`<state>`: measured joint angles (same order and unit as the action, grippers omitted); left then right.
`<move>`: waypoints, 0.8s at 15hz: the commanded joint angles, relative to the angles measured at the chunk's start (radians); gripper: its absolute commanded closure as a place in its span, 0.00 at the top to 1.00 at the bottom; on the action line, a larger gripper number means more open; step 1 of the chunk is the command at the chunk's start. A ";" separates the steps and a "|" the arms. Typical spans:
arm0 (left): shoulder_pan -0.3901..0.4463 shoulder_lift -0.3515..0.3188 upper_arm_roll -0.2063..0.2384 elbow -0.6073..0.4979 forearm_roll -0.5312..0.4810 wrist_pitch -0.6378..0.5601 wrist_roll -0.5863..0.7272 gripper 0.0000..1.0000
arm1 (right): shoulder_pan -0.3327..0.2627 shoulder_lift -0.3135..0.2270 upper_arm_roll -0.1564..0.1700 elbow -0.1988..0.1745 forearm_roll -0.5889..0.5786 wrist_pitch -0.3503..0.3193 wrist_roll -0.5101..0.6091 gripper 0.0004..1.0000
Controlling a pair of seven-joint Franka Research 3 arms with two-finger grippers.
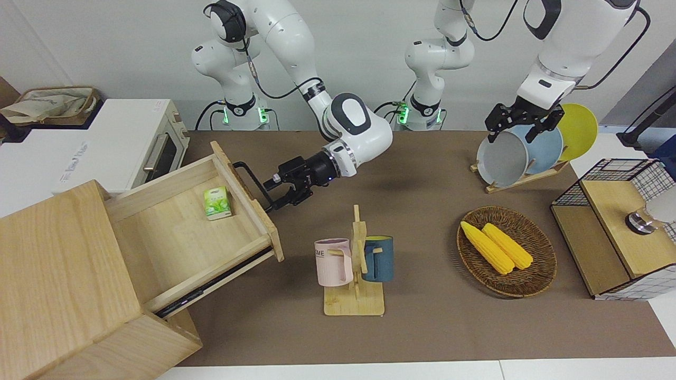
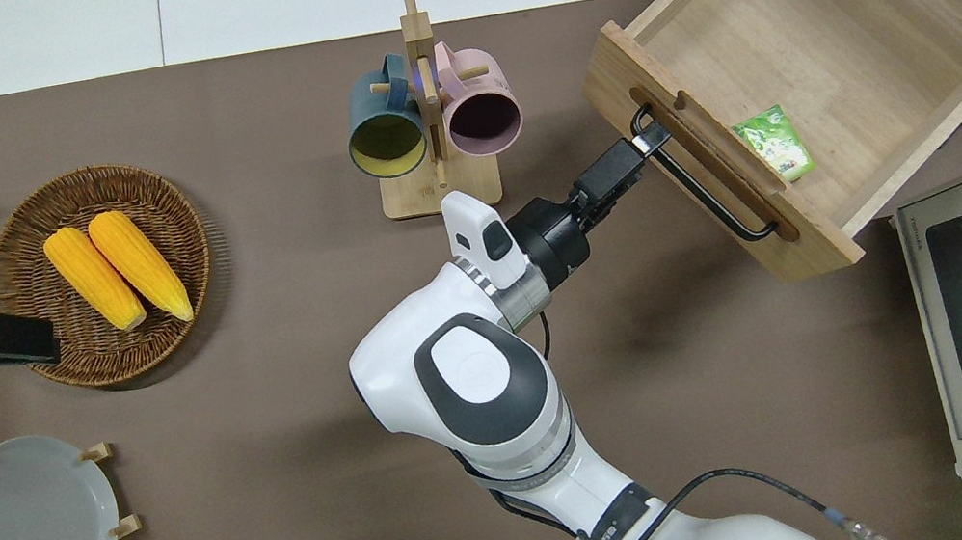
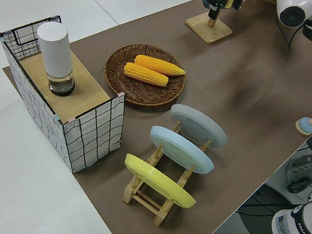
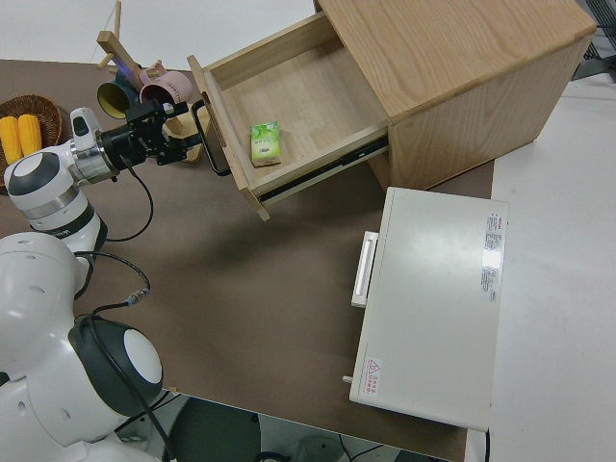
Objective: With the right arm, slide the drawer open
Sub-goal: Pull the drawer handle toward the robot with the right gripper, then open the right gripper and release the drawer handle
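The light-wood drawer (image 1: 174,237) stands pulled well out of the big wooden box (image 1: 58,274), with a small green carton (image 1: 217,203) lying in it. It also shows in the overhead view (image 2: 822,27) and the right side view (image 4: 289,96). My right gripper (image 1: 278,192) is open at the end of the black bar handle (image 1: 252,184) that is farther from the robots, with its fingers spread beside the bar. It shows the same way from overhead (image 2: 641,147). My left arm is parked.
A wooden rack with a pink and a blue mug (image 1: 354,264) stands close to the right gripper, farther from the robots. A white oven (image 1: 132,142) sits beside the drawer. A basket of corn (image 1: 506,250), a plate rack (image 1: 528,153) and a wire-and-wood shelf (image 1: 618,232) lie toward the left arm's end.
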<state>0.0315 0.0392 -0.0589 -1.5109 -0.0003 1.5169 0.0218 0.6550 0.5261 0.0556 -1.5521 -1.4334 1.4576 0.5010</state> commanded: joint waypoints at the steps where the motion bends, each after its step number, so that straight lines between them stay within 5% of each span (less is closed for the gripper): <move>1: 0.005 0.011 -0.007 0.024 0.017 -0.020 0.009 0.99 | -0.002 0.015 0.001 0.047 0.028 0.013 0.001 0.99; 4: 0.005 0.011 -0.007 0.024 0.017 -0.020 0.009 0.99 | 0.011 0.014 0.001 0.108 0.126 0.023 -0.004 0.99; 9: 0.005 0.011 -0.007 0.026 0.017 -0.020 0.009 0.99 | 0.011 -0.008 0.058 0.246 0.316 0.024 -0.013 0.99; 12: 0.005 0.011 -0.007 0.024 0.017 -0.020 0.009 0.99 | -0.003 -0.070 0.072 0.262 0.444 0.047 -0.012 0.99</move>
<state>0.0314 0.0392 -0.0589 -1.5109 -0.0003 1.5169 0.0218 0.6702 0.5108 0.1145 -1.3157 -1.1103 1.4745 0.5001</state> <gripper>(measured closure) 0.004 0.009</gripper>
